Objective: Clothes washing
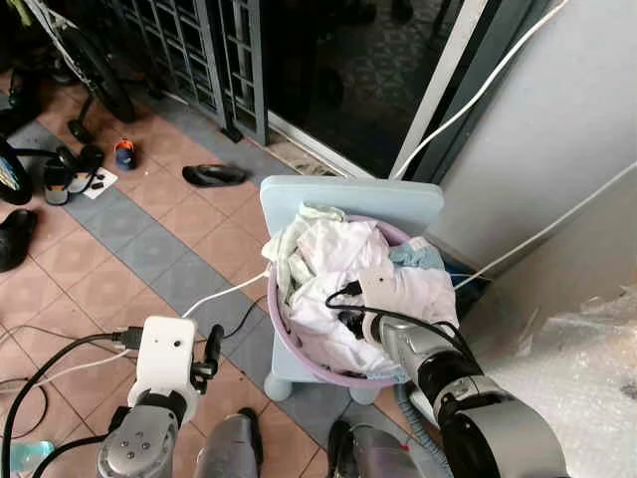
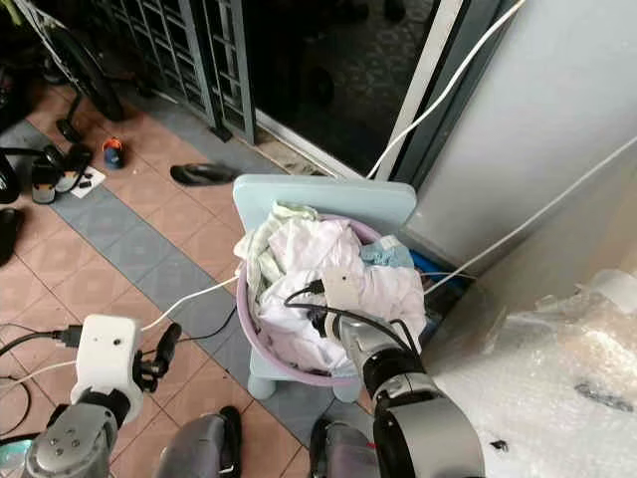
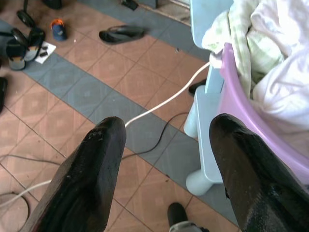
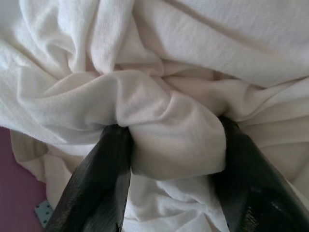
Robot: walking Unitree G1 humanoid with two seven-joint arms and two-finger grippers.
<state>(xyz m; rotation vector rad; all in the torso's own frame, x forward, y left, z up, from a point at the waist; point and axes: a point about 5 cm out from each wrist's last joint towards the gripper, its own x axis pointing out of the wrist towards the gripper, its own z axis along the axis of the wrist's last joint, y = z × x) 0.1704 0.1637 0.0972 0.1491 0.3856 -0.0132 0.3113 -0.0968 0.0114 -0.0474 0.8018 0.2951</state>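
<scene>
A purple basin [image 1: 299, 351] full of white clothes [image 1: 343, 264] rests on a pale blue plastic chair [image 1: 350, 197]. My right gripper [image 1: 350, 321] is pushed down into the pile. In the right wrist view its two black fingers [image 4: 104, 179] pinch a thick fold of white cloth [image 4: 169, 140], with a bit of purple basin wall [image 4: 12, 183] beside it. My left gripper [image 1: 211, 357] hangs left of the basin over the tiled floor. Its fingers [image 3: 91, 169] stand wide apart with nothing between them, and the basin rim [image 3: 241, 111] lies just beside one of them.
White and black cables [image 1: 214, 294] run across the tiled floor toward the chair. Sandals and shoes [image 1: 214, 175] lie at the far left near a metal gate [image 1: 199, 50]. A grey wall [image 1: 557, 119] and a sheet of bubble wrap [image 1: 587, 378] close off the right side.
</scene>
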